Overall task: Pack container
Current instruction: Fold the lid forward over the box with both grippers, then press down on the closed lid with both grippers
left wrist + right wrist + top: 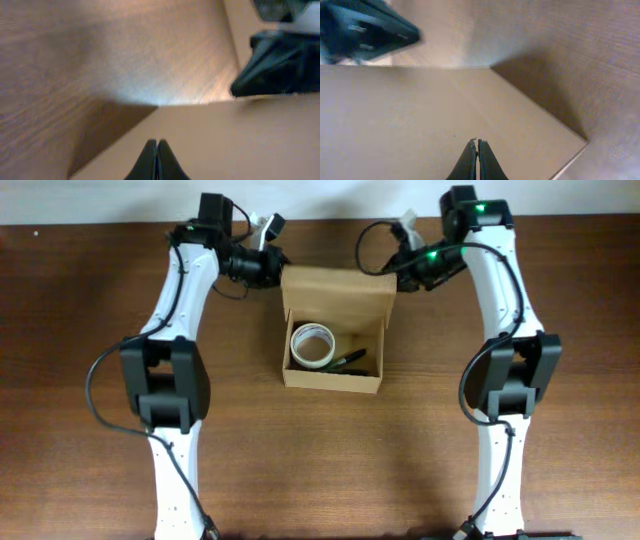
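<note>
Behind container (333,330), left fingers (156,156) and right fingers (477,157) each pressed together, at opposite ends of open lid flap (337,288); flap's long axis ran left-right, arms equally near.

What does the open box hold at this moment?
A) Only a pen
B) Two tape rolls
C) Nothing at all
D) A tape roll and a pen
D: the overhead view shows a white tape roll lying in the left part of the box, with a dark pen beside it on the right.
</note>
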You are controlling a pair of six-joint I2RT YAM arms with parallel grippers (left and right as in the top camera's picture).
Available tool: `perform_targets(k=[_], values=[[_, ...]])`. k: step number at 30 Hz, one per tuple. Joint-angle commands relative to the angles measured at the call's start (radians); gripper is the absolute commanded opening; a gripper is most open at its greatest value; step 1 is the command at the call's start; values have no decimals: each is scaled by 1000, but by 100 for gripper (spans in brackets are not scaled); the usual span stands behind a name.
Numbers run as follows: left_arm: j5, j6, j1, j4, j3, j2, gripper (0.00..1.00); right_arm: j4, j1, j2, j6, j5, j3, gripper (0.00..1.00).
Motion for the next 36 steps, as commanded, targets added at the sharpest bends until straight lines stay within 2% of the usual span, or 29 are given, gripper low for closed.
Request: perform_targets(k=[1,9,16,23,28,36], values=[[-136,124,5,-59,14,-140,2,-34,48,-80,-38,94,39,4],[-262,181,2,-247,14,-247,2,-95,172,-245,11,364,41,4],[-412,262,-54,-439,11,-256,2,-185,257,-291,55,530,40,4],[-524,252,-125,-496,11,-257,2,-201,289,-291,109,606,27,4],[-623,203,-151,-505,11,-289,2,-201,300,-315,124,610,27,4],[-719,169,-170,-494,-10,-499,2,-201,314,-534,138,701,27,4]])
